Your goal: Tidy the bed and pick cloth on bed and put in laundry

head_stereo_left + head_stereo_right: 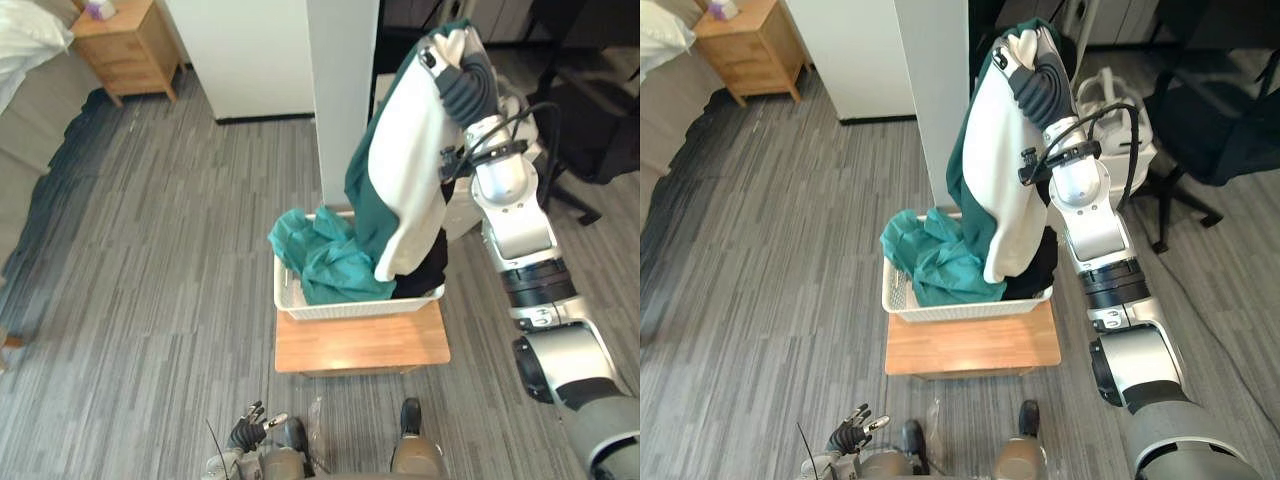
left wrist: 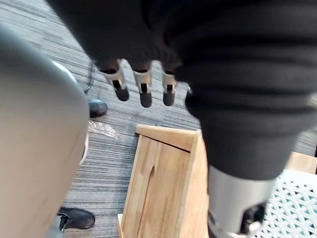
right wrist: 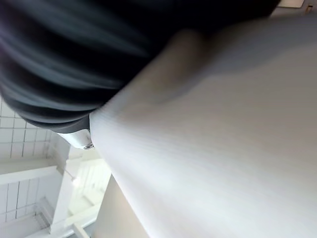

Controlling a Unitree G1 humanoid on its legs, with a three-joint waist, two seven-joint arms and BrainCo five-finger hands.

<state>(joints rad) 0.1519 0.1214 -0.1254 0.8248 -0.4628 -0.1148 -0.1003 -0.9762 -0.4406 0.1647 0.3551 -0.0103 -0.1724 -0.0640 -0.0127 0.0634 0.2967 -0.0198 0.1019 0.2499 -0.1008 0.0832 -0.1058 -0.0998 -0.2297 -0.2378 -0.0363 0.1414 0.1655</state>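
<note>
**Cloth held up over basket, another already in**

Head view, big to small:

- Grey plank floor [image 1: 150, 260] all round.
- Bed [image 1: 30, 120] at 10 o'clock w/ white bedding.
- White pillar [image 1: 343, 90] at 12, wood nightstand [image 1: 130, 45] at 11.
- Green-and-white cloth [image 1: 410, 170] hangs from approx. 1 o'clock down to centre. A separate teal cloth lies in the white basket [image 1: 350, 308] and spills over the rim at 9. A dark item [image 1: 432, 262] sits in the basket at the 3 o'clock side.
- Basket stands on the small wood tabletop [image 1: 360, 345], toward its far edge.
- Right hand [image 1: 462, 85] is raised at 1 o'clock, top of cloth bunched in it. Fingers mostly hidden by fabric but prob. closed on the cloth.
- Left hand [image 1: 250, 428] is low at 6, well apart from the basket. Its fingers [image 2: 143, 89] hang straight, holding nothing.
</note>
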